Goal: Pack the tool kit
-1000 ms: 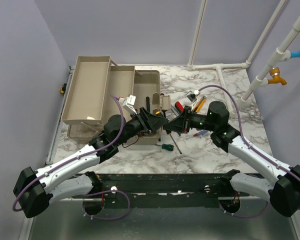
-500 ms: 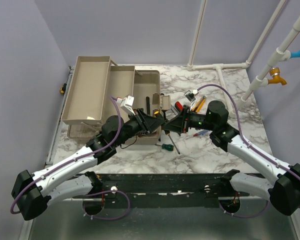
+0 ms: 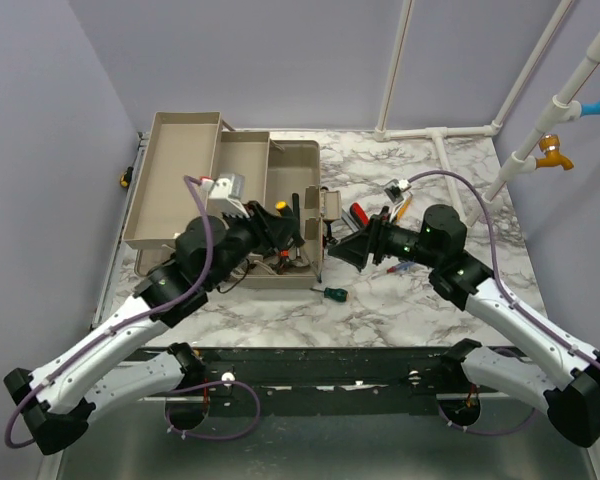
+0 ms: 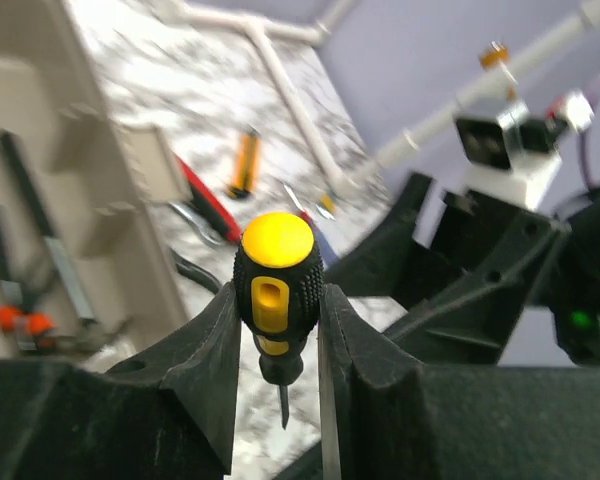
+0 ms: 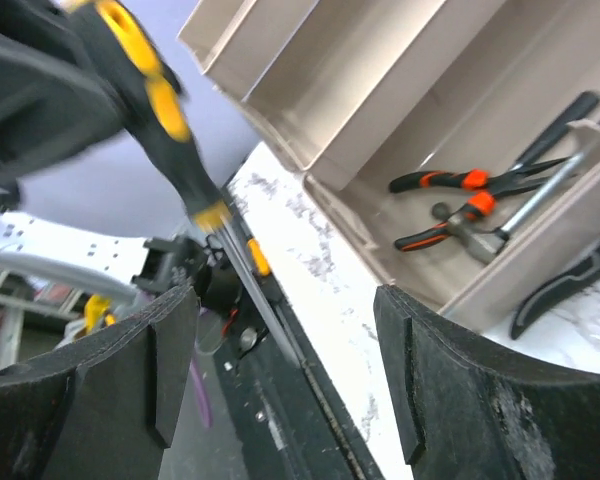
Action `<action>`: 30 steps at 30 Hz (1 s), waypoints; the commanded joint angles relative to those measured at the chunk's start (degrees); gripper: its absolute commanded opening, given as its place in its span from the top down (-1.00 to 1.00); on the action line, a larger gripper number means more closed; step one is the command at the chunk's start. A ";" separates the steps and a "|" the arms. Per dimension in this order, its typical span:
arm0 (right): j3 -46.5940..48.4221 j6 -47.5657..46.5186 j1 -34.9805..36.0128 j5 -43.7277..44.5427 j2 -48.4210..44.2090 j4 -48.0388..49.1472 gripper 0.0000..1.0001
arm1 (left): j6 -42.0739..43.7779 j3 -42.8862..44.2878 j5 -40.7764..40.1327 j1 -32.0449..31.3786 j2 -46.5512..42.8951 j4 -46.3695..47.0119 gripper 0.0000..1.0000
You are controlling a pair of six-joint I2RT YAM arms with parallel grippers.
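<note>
The open toolbox [image 3: 298, 160] stands at the back left with its beige trays [image 3: 180, 180] swung out. My left gripper [image 4: 275, 300] is shut on the black-and-yellow handle of a screwdriver [image 4: 276, 270], and it hangs over the box's right part [image 3: 280, 222]. In the right wrist view that screwdriver [image 5: 155, 85] points its shaft down between my right gripper's fingers [image 5: 285, 345], which stand wide open and touch nothing. From above, the right gripper [image 3: 342, 250] sits just right of the box. Orange-handled pliers [image 5: 450, 180] and a hammer [image 5: 500, 225] lie inside the box.
Loose tools lie on the marble to the right of the box: a green-handled screwdriver [image 3: 332, 293], a red knife [image 3: 360, 212] and a yellow-handled tool [image 3: 400, 208]. White pipes [image 3: 435, 133] run along the back right, with a yellow valve [image 3: 552, 152] on one.
My left gripper shut on the screwdriver's handle and drew back left over the box. My right gripper opened and let the screwdriver go.
</note>
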 commanded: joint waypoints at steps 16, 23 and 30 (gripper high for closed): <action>4.85 -1.13 0.21 48.46 -4.44 -27.59 -0.55 | 35.94 32.03 -21.24 14.87 17.50 -28.99 1.00; 3.63 5.69 0.25 66.11 -3.74 -36.07 -0.73 | 35.03 36.41 -14.90 17.89 29.15 -32.59 1.00; 14.32 11.77 -0.78 78.01 14.34 -45.69 -0.68 | 31.58 42.31 -9.33 19.84 38.83 -41.37 0.68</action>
